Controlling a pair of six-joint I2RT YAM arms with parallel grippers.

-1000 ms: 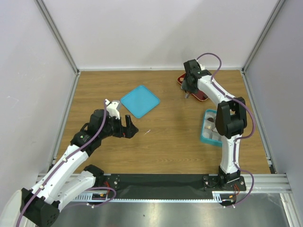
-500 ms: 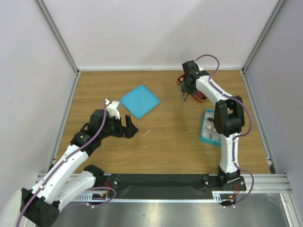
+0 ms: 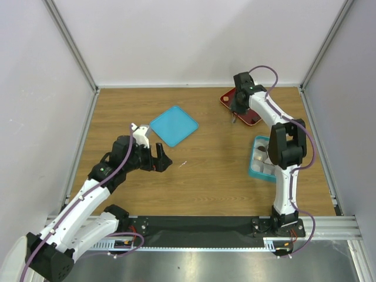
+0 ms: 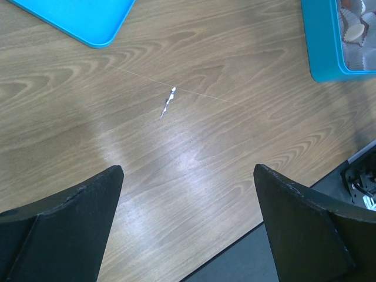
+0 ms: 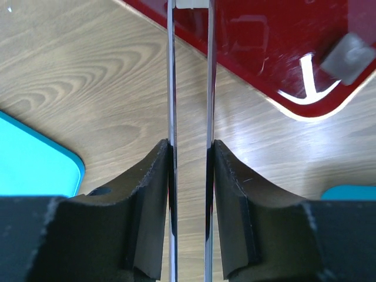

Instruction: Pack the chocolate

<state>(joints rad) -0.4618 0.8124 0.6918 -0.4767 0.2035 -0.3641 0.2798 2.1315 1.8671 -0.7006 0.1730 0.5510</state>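
Compared with one second earlier, the right gripper (image 3: 236, 116) is found shifted slightly right and toward the far wall over the red tray (image 3: 252, 119), so that the tray's far-left corner is now uncovered. The right jaws are noted as narrower than before. The left arm is unchanged in pose, and the flat teal lid (image 3: 173, 125) and teal box (image 3: 254, 170) are seen in the same places on the table (image 3: 205, 176).

Right jaws: closed to a narrow gap on a pair of tweezers (image 5: 171, 82), one finger pressed against each blade. The blades are held nearly parallel, close together but not touching, and reach out across the wood to the near edge of the red tray. A small pale thing is caught between the blade tips at the very top edge of the wrist view; what it is cannot be told.

Left gripper (image 4: 188, 170): jaws spread wide, nothing held or touched, hanging above bare wood near a thin white scrap (image 4: 168, 103).

One pale, blurred piece, taken for chocolate (image 5: 348, 54), is seen lying on the red tray, well to the right of the tweezers. White paper cups (image 4: 352, 26) are seen in the teal box; brownish contents there are too small to identify.
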